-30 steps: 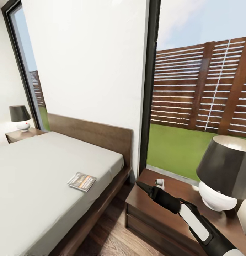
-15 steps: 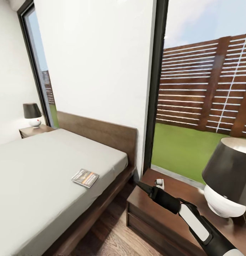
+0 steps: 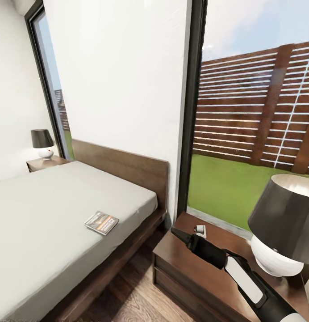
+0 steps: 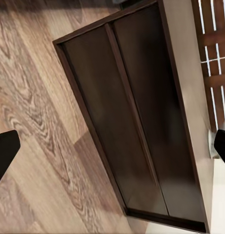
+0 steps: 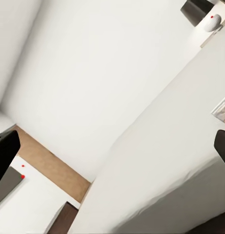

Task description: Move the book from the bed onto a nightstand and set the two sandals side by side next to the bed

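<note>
Grey-beige mattress fills the lower left of the head view, on the bed with its dark wood frame. Next in size, the near nightstand stands just beside the bed, carrying a dark-shaded lamp and a small white object near its back edge. The right gripper hangs over that nightstand's top, empty; in its wrist view the fingertips sit far apart. The left wrist view shows its fingers spread wide too, above the wood floor. Smallest, the book lies flat near the mattress edge, well apart from either gripper. A reach toward it could clip the lamp, since the right arm passes close by.
</note>
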